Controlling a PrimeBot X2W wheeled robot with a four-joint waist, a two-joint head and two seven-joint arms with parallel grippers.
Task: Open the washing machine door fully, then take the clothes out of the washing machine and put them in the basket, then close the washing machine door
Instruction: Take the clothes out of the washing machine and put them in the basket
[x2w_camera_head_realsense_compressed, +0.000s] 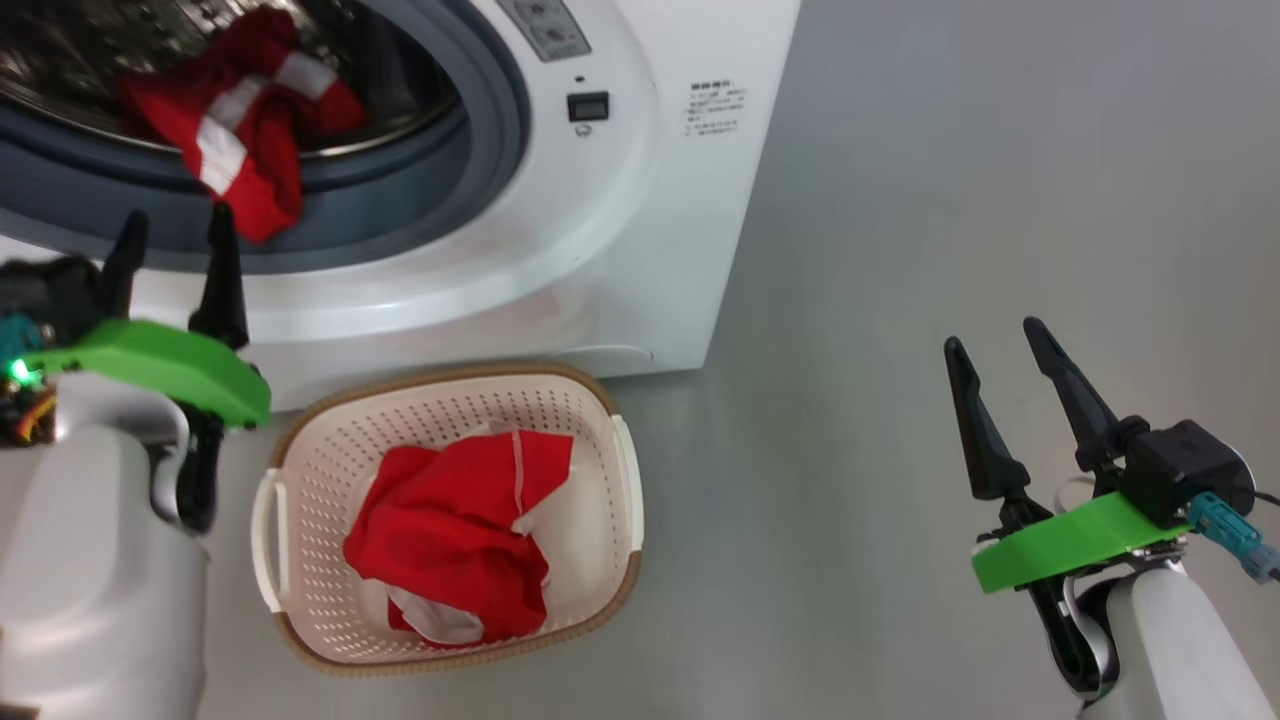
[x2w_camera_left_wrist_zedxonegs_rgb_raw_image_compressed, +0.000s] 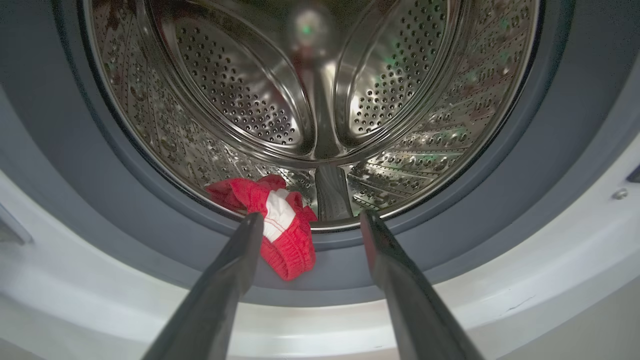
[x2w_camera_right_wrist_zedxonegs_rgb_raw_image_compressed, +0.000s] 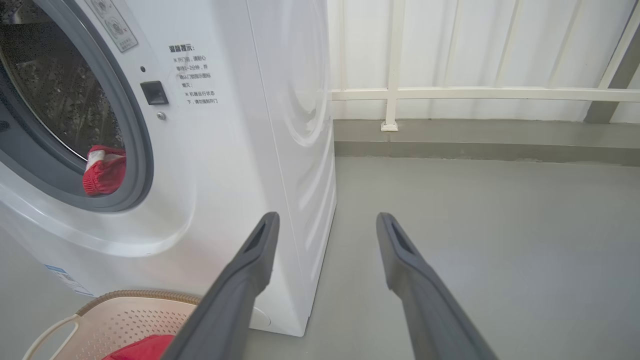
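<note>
The white washing machine (x2w_camera_head_realsense_compressed: 600, 250) stands with its drum mouth uncovered; its door is out of view. A red garment with white stripes (x2w_camera_head_realsense_compressed: 240, 130) hangs over the grey gasket lip, half out of the steel drum (x2w_camera_left_wrist_zedxonegs_rgb_raw_image_compressed: 320, 90). My left gripper (x2w_camera_head_realsense_compressed: 172, 228) is open just in front of the gasket, its fingertips close below the hanging cloth (x2w_camera_left_wrist_zedxonegs_rgb_raw_image_compressed: 285, 235), nothing between them. Another red garment (x2w_camera_head_realsense_compressed: 455, 535) lies in the cream basket (x2w_camera_head_realsense_compressed: 610, 420) on the floor before the machine. My right gripper (x2w_camera_head_realsense_compressed: 990, 345) is open and empty over the floor to the right.
Grey floor (x2w_camera_head_realsense_compressed: 950, 200) stretches right of the machine. A white railing and panelled wall (x2w_camera_right_wrist_zedxonegs_rgb_raw_image_compressed: 450, 90) stand behind it. The machine's side panel (x2w_camera_right_wrist_zedxonegs_rgb_raw_image_compressed: 300, 125) is close to the left of my right gripper's fingers (x2w_camera_right_wrist_zedxonegs_rgb_raw_image_compressed: 250, 270).
</note>
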